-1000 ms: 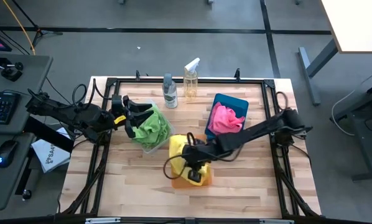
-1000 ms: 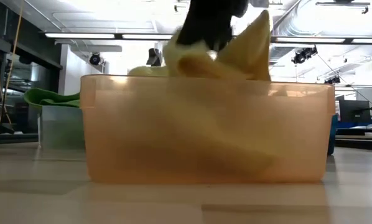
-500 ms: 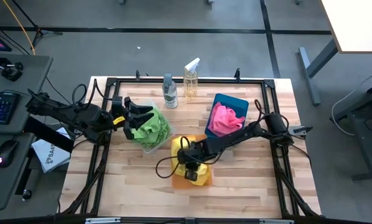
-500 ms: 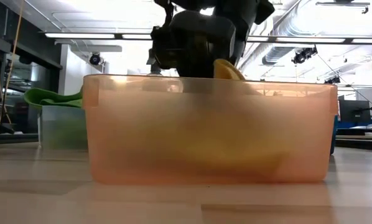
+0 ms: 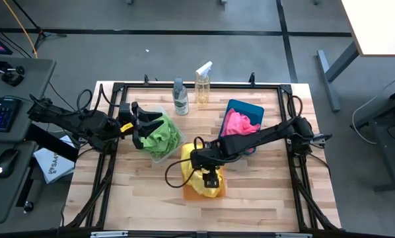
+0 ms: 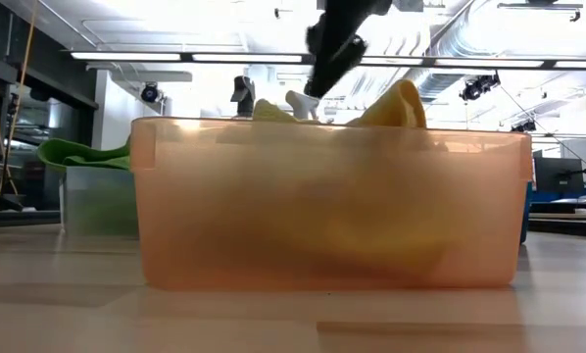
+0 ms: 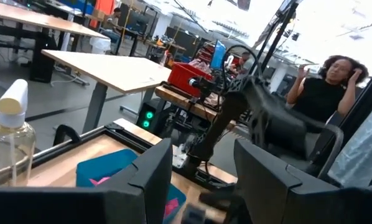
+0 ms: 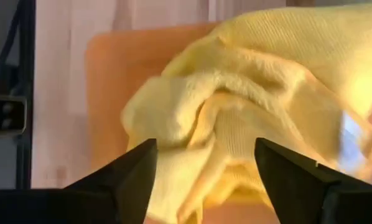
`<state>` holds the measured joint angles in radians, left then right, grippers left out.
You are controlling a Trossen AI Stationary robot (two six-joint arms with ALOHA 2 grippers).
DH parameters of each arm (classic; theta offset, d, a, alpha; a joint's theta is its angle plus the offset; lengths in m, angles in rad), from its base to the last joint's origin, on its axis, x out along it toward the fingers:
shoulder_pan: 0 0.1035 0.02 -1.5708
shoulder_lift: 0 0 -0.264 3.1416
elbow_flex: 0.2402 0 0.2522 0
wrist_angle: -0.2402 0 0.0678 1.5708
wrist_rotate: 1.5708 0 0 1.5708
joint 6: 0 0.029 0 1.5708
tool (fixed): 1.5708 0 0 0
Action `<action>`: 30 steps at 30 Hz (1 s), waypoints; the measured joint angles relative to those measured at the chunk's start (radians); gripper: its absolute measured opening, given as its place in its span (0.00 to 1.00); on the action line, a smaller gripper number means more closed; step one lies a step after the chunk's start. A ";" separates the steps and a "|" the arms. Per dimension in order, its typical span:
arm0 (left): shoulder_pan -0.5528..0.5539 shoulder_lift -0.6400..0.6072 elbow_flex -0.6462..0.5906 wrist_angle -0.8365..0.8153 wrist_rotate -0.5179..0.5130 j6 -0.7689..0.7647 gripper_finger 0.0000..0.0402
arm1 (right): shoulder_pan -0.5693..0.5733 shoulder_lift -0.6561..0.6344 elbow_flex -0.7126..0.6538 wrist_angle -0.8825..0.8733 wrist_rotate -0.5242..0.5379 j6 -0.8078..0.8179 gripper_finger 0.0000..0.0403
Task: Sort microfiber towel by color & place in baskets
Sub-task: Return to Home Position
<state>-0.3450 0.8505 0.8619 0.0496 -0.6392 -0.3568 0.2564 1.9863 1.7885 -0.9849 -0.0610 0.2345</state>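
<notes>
The translucent orange basket [image 6: 175, 206] stands near the table's front middle with yellow towels [image 8: 236, 106] heaped in it; one peak [image 6: 401, 103] sticks up over the rim. My right gripper [image 5: 209, 174] hangs open just above that heap, clear of it [image 6: 334, 49]. The clear basket [image 5: 159, 153] at the left holds lime green towels [image 5: 163, 135], and my left gripper [image 5: 137, 127] stands open at its left side, nothing between its fingers. A pink towel [image 5: 239, 124] lies in the teal basket [image 5: 249, 106].
A grey-capped bottle [image 5: 179, 97] and a spray bottle [image 5: 203, 84] stand at the far edge behind the baskets. A black frame [image 5: 118, 86] rims the table. A person [image 7: 323, 93] sits in the room beyond the table's right side.
My right gripper carried a yellow towel down into the orange basket, opened and let it go, then rose above the rim. The towel, first held above the rim, now lies slumped in the basket with one peak over the rim.
</notes>
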 joint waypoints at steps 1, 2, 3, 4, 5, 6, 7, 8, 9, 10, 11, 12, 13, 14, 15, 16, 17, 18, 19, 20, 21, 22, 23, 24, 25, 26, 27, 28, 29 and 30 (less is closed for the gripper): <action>0.000 0.000 0.000 -0.001 0.000 0.004 0.40 | -0.001 -0.005 0.016 -0.038 0.003 -0.007 0.67; 0.000 0.000 0.000 -0.003 0.001 0.011 0.40 | -0.001 -0.011 0.025 -0.079 0.010 -0.010 0.68; 0.000 -0.003 0.000 -0.011 0.002 0.019 0.40 | -0.001 -0.018 0.030 -0.103 0.027 -0.016 0.68; 0.000 -0.008 0.000 -0.028 0.007 0.028 0.40 | -0.001 -0.029 0.030 -0.119 0.046 -0.028 0.67; 0.000 -0.013 -0.001 -0.039 0.007 0.047 0.40 | 0.003 -0.042 0.022 -0.142 0.068 -0.036 0.66; 0.000 -0.020 0.000 -0.049 0.007 0.062 0.40 | 0.005 -0.061 0.007 -0.172 0.089 -0.042 0.63; 0.000 -0.030 0.000 -0.067 0.006 0.081 0.39 | 0.006 -0.083 -0.015 -0.198 0.109 -0.045 0.60; 0.000 -0.043 -0.001 -0.090 0.003 0.099 0.38 | 0.006 -0.105 -0.045 -0.217 0.121 -0.043 0.56; 0.000 -0.056 -0.002 -0.109 0.001 0.111 0.35 | 0.006 -0.133 -0.085 -0.232 0.126 -0.033 0.51; 0.000 -0.072 -0.009 -0.117 0.001 0.120 0.32 | 0.006 -0.166 -0.136 -0.240 0.130 -0.018 0.44; 0.000 -0.096 -0.027 -0.127 0.000 0.124 0.28 | 0.005 -0.206 -0.194 -0.239 0.131 0.006 0.37; 0.000 -0.122 -0.057 -0.133 -0.002 0.126 0.24 | 0.004 -0.254 -0.258 -0.230 0.129 0.037 0.29; 0.000 -0.153 -0.094 -0.118 -0.001 0.126 0.18 | 0.003 -0.311 -0.326 -0.218 0.121 0.077 0.20; 0.001 -0.185 -0.136 -0.096 -0.001 0.126 0.13 | 0.002 -0.371 -0.394 -0.204 0.109 0.127 0.10; 0.005 -0.223 -0.188 -0.060 0.001 0.124 0.07 | 0.001 -0.432 -0.461 -0.191 0.094 0.186 0.05; 0.008 -0.260 -0.243 -0.004 0.010 0.122 0.04 | 0.001 -0.498 -0.526 -0.172 0.077 0.251 0.04; 0.012 -0.299 -0.297 0.058 0.031 0.112 0.02 | 0.001 -0.558 -0.582 -0.148 0.067 0.329 0.04; 0.014 -0.339 -0.358 0.125 0.056 0.109 0.03 | 0.002 -0.623 -0.633 -0.123 0.067 0.413 0.05; 0.018 -0.374 -0.418 0.200 0.080 0.108 0.03 | 0.010 -0.692 -0.678 -0.094 0.075 0.489 0.05; 0.023 -0.404 -0.475 0.280 0.098 0.107 0.03 | 0.022 -0.761 -0.717 -0.059 0.099 0.563 0.04; 0.029 -0.431 -0.532 0.363 0.112 0.107 0.02 | 0.034 -0.822 -0.751 -0.027 0.128 0.628 0.02; 0.036 -0.455 -0.587 0.438 0.122 0.107 0.01 | 0.046 -0.884 -0.783 0.012 0.161 0.681 0.01; 0.045 -0.477 -0.640 0.503 0.135 0.107 0.00 | 0.058 -0.937 -0.810 0.052 0.197 0.725 0.01; 0.054 -0.494 -0.686 0.562 0.147 0.106 0.01 | 0.070 -0.986 -0.834 0.085 0.231 0.765 0.01; 0.062 -0.512 -0.727 0.612 0.160 0.103 0.01 | 0.080 -1.033 -0.856 0.114 0.269 0.798 0.02; 0.069 -0.531 -0.763 0.652 0.166 0.096 0.00 | 0.088 -1.073 -0.874 0.142 0.300 0.824 0.01; 0.076 -0.552 -0.794 0.674 0.167 0.087 0.00 | 0.095 -1.106 -0.890 0.165 0.327 0.840 0.01; 0.084 -0.571 -0.821 0.693 0.168 0.079 0.00 | 0.101 -1.133 -0.905 0.182 0.347 0.849 0.00; 0.092 -0.587 -0.844 0.701 0.169 0.070 0.00 | 0.105 -1.153 -0.916 0.190 0.360 0.856 0.00; 0.098 -0.606 -0.851 0.664 0.166 0.056 0.00 | 0.108 -1.169 -0.926 0.194 0.374 0.862 0.01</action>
<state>-0.2466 0.2445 0.0113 0.7134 -0.4736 -0.3005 0.3641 0.8174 0.8622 -0.7907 0.3134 1.0967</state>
